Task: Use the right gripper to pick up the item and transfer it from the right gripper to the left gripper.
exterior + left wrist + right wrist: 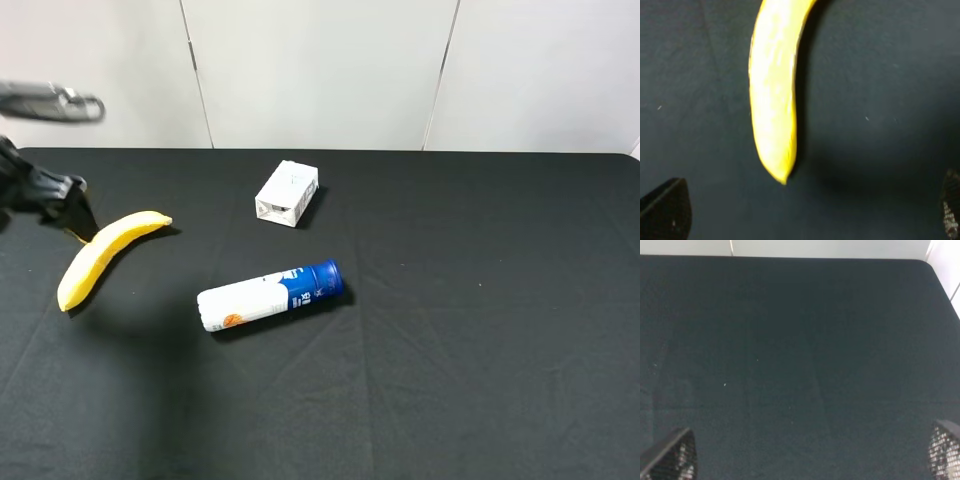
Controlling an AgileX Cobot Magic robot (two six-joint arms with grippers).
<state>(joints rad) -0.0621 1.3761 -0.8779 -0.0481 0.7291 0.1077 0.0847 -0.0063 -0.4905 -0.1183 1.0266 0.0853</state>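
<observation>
Banana [103, 255] lies loose on the tabletop [450, 350], both jaws wide open, holding nothing; a careless left gripper [800, 212] could nudge it away.

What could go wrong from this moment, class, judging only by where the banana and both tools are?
1. The banana lies on the table, held by neither tool, so the handover may have failed or ended in a drop.
2. The open left tool hovers just beyond its tip; closing there would likely miss.
3. The open right tool faces bare cloth, far from the fruit.
</observation>
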